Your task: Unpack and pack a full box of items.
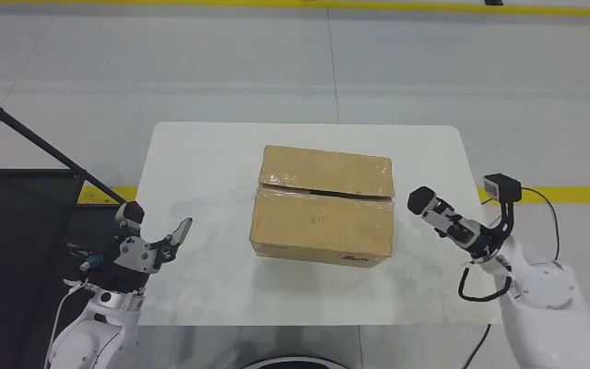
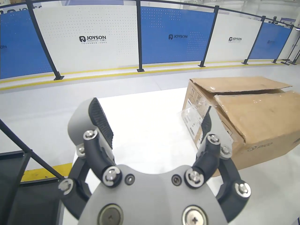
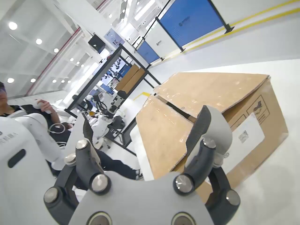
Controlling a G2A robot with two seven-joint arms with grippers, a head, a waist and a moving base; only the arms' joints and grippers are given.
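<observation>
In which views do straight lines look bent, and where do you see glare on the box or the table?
Left wrist view: the fence looks bowed, and the white table is washed out by glare. Right wrist view: the top of the box shines in patches. Top view: lines look straight, light is even.

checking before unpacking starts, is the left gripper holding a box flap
No, the left gripper stands open and empty over the table, apart from the box.
</observation>
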